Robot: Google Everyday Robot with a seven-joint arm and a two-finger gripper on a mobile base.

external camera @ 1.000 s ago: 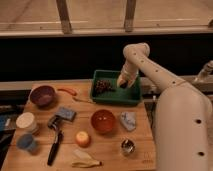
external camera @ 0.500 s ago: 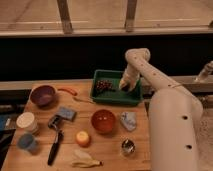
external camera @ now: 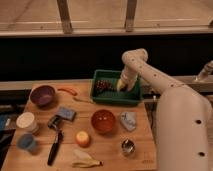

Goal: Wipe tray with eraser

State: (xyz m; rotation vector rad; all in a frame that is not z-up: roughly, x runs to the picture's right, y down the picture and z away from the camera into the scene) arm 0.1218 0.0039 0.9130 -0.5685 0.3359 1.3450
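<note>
Wooden table (external camera: 107, 145), green tray (external camera: 116, 100) with end effector (external camera: 121, 88) inside, red bowl (external camera: 103, 121), purple bowl (external camera: 43, 95), banana (external camera: 85, 160)

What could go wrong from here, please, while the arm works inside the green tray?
1. The shut hand sits low inside the green rectangular plastic tray, close beside a dark reddish cluster; a leftward wipe may shove that cluster around.
2. The tray lies by the back edge of the wooden table; a hard push may slide it.

You face a wooden table (external camera: 142, 145) under dim, warm light. Directly behind the table runs a dark wall (external camera: 60, 60). Higher behind the table sits a pale ledge (external camera: 50, 33), then a window (external camera: 95, 12) crossed by 2 bars (external camera: 65, 15).
</note>
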